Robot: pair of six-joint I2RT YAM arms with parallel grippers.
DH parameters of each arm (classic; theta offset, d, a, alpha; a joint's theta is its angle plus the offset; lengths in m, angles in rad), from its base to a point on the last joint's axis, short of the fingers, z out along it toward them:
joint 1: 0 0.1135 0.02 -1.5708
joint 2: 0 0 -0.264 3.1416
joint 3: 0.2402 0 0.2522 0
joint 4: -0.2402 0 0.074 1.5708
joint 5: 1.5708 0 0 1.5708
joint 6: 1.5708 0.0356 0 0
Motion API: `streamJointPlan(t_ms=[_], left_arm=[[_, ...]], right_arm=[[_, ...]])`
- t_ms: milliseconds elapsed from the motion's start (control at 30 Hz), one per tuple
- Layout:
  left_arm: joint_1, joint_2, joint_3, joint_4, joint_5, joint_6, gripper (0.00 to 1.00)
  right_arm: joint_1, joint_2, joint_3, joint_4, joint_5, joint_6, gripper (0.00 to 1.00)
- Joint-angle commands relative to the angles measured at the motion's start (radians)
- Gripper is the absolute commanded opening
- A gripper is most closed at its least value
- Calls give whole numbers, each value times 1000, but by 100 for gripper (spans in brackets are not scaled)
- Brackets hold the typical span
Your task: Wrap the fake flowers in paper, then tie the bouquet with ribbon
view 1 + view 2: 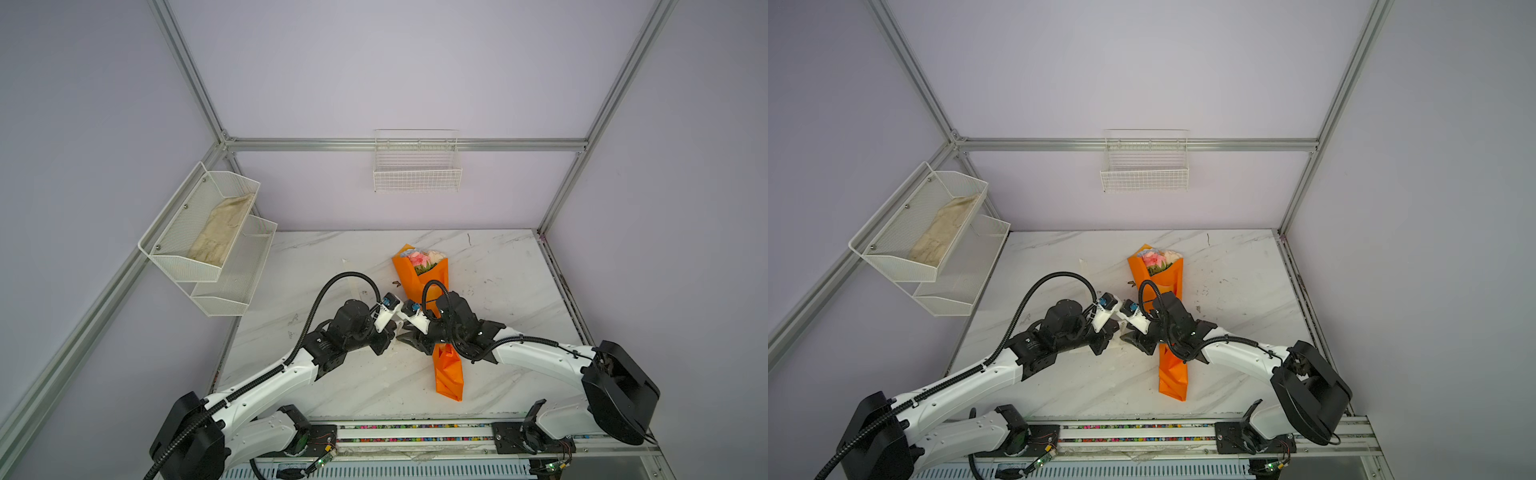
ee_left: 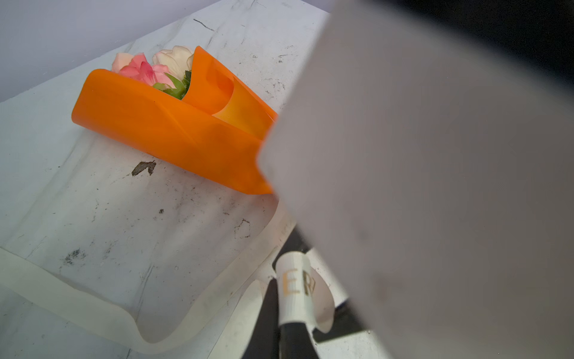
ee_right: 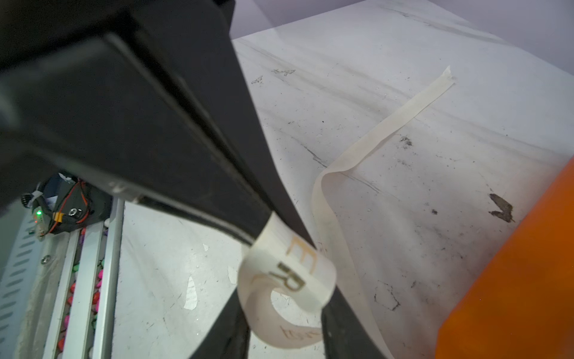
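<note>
Leftmost, a white two-tier mesh rack [image 1: 183, 266] hangs on the side wall. Its upper bin [image 1: 232, 183] holds a folded beige cloth [image 1: 220, 232] lying along the floor of the bin, and the lower bin [image 1: 224, 305] steps out beneath it.

On the marble table [image 1: 332, 386], a cream ribbon [image 3: 388, 124] trails flat across the surface, then rises into a curl printed with gold letters. The left gripper [image 1: 390, 336] is pinched tight on that curled part of the ribbon, jaws fully together. Tip to tip with it, the right gripper [image 1: 406, 336] reaches in from across the bouquet. In the right wrist view its jaws stand partly apart with the ribbon's loop hanging between them and table showing through the gap. Whether either finger touches the loop cannot be told.

Behind them, a white wire basket [image 1: 417, 178] hangs from the rail on the back wall, the wall visible through its grid.

The bouquet of fake flowers [image 1: 448, 372] lies flat near the middle of the table, just right of the two grippers, running front to back. The right arm crosses over its middle. Pink and cream roses [image 1: 422, 258] sit inside the open far end of the orange paper [image 2: 161, 124], and the narrow folded end points towards the front edge.
</note>
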Motion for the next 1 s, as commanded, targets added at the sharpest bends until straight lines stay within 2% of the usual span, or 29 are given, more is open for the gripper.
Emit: streamJointPlan(t_ms=[0, 100, 200, 267, 400, 433, 500, 600, 700, 767, 900, 967], left_arm=[[-5, -5, 68, 16, -9, -41, 0], [-4, 1, 73, 10, -18, -53, 0], [-4, 4, 74, -4, -28, -54, 0], [-4, 6, 72, -20, -39, -52, 2], [-3, 9, 71, -96, -81, -57, 15], [-4, 8, 72, -125, -107, -76, 20], [-4, 4, 70, -173, -156, -111, 42], [0, -11, 56, -200, -191, -148, 52], [33, -10, 53, -205, -276, -271, 73], [91, 14, 60, -212, -304, -373, 86], [216, 143, 126, -260, -243, -565, 90], [255, 241, 206, -337, -208, -599, 89]], right_arm=[[6, 8, -14, 50, 20, -16, 32], [6, -5, -28, 65, 36, -9, 11], [5, -40, -45, 62, 94, 3, 0], [6, -77, -53, 46, 190, 12, 0], [5, -144, -64, 31, 392, 33, 0], [6, -165, -72, 37, 446, 35, 0], [5, -201, -96, 59, 515, 32, 0], [5, -232, -123, 83, 523, 0, 0], [5, -230, -125, 90, 518, -21, 0], [5, -229, -126, 99, 515, -37, 0], [6, -241, -134, 132, 491, -58, 0], [6, -244, -135, 139, 494, -63, 0]])
